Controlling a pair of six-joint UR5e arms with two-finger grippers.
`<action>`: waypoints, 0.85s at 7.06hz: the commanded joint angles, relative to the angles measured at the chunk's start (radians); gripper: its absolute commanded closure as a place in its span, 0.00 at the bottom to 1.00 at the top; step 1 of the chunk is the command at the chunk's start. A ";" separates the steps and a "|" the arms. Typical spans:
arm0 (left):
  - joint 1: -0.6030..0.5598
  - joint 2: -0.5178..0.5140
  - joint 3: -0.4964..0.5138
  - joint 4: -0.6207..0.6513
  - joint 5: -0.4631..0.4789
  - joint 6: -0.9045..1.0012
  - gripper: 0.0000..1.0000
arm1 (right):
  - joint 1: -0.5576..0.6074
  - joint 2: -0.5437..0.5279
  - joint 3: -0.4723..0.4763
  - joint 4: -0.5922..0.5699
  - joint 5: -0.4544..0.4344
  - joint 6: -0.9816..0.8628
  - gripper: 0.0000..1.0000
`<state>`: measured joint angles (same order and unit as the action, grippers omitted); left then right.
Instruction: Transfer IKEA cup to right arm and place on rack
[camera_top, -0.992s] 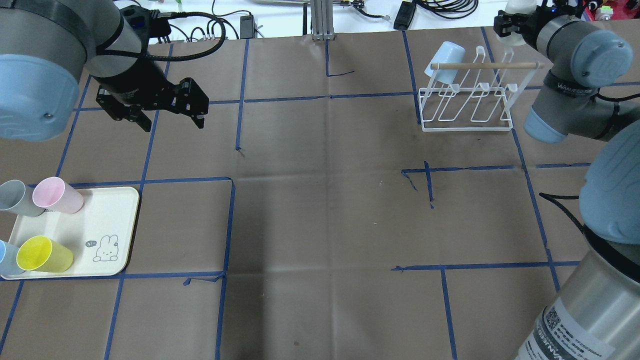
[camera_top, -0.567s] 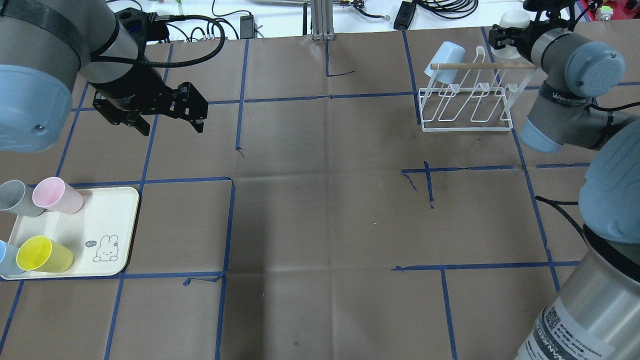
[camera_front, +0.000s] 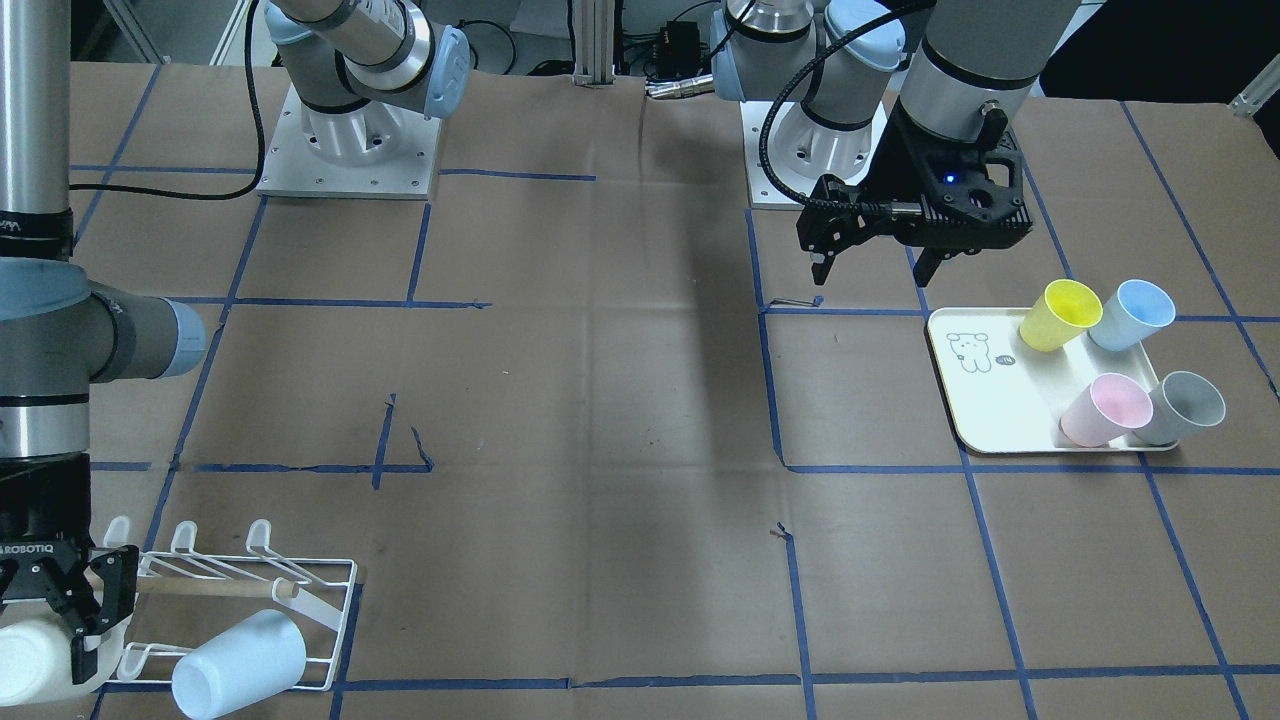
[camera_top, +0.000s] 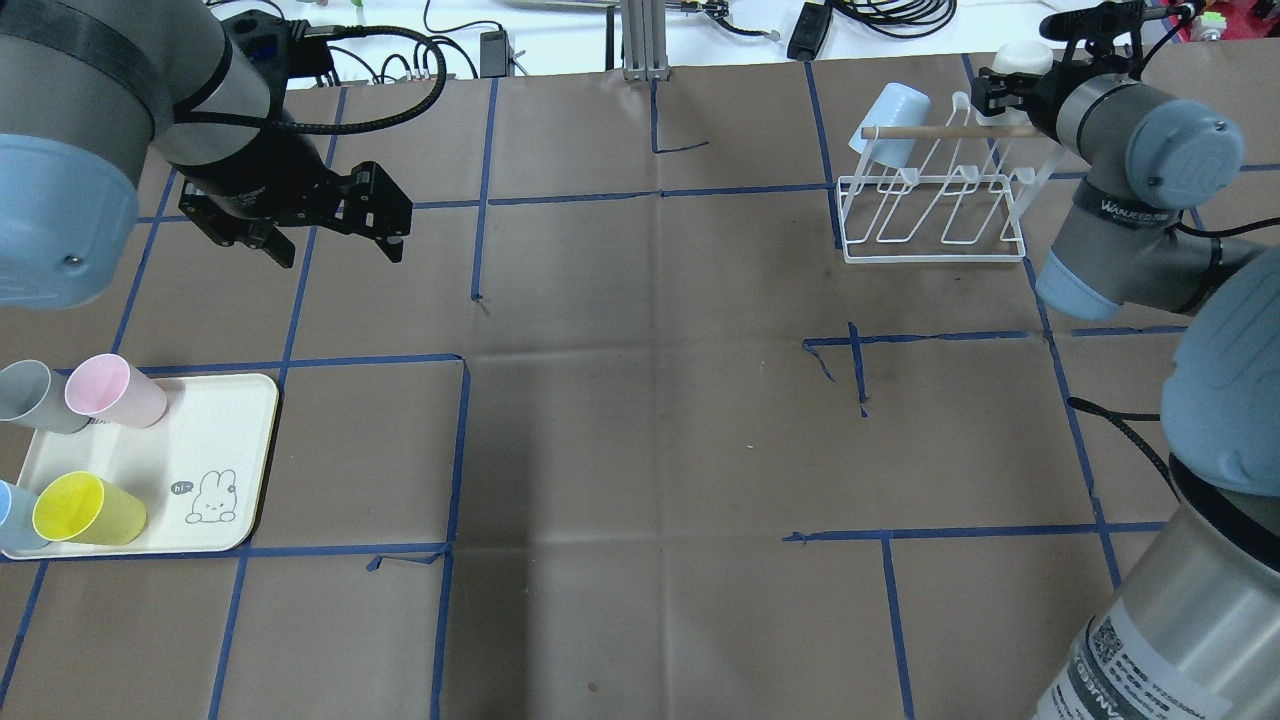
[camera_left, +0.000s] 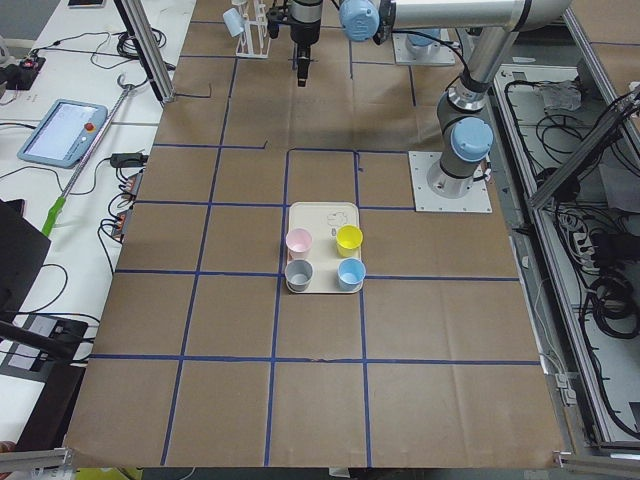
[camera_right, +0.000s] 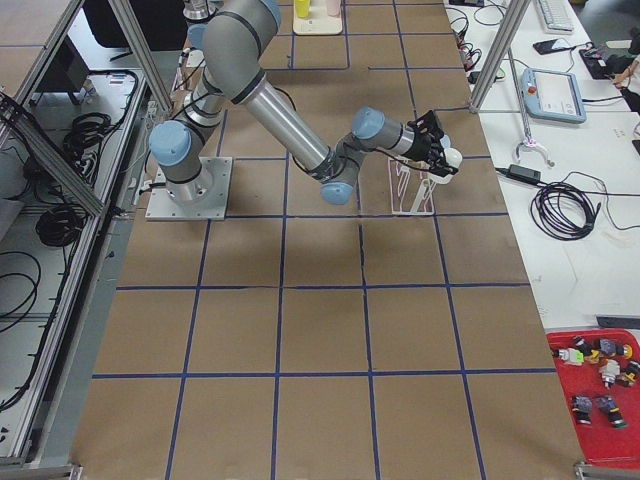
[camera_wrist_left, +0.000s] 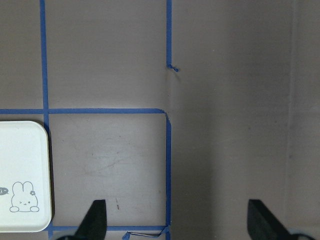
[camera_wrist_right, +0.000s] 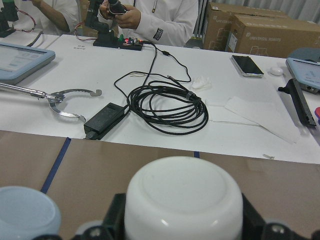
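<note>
My right gripper (camera_top: 1002, 88) is shut on a white cup (camera_top: 1022, 57), held at the far right end of the white wire rack (camera_top: 935, 258), by its wooden dowel. In the front-facing view the right gripper (camera_front: 60, 615) holds the white cup (camera_front: 28, 662) just beside the rack (camera_front: 210, 588). The cup's base (camera_wrist_right: 183, 200) fills the bottom middle of the right wrist view. A light-blue cup (camera_top: 892, 118) hangs upturned on the rack's far left prong. My left gripper (camera_top: 332, 235) is open and empty above bare table, beyond the tray; its fingertips (camera_wrist_left: 95, 220) show in the left wrist view.
A cream tray (camera_top: 200, 430) with a bunny drawing lies at the near left. It holds a pink cup (camera_top: 112, 390), a grey cup (camera_top: 35, 397), a yellow cup (camera_top: 88, 508) and a blue cup (camera_front: 1130, 314), all upright. Cables lie beyond the table's far edge.
My right gripper has brought the white cup nearer and lower, up to the rack's right end. My left gripper has barely moved, still open.
</note>
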<state>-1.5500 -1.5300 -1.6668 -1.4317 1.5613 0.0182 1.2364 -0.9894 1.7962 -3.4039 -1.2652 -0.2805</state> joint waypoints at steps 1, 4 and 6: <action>0.002 -0.001 0.001 0.005 0.000 0.003 0.01 | 0.000 -0.009 -0.003 0.000 0.001 0.001 0.01; 0.004 -0.001 0.001 0.007 0.000 0.005 0.01 | 0.000 -0.063 -0.026 0.020 -0.003 0.001 0.00; 0.004 -0.001 0.001 0.007 0.000 0.005 0.01 | 0.000 -0.179 -0.040 0.172 -0.006 0.000 0.00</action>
<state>-1.5463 -1.5309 -1.6659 -1.4251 1.5616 0.0230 1.2362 -1.0977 1.7679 -3.3302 -1.2696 -0.2806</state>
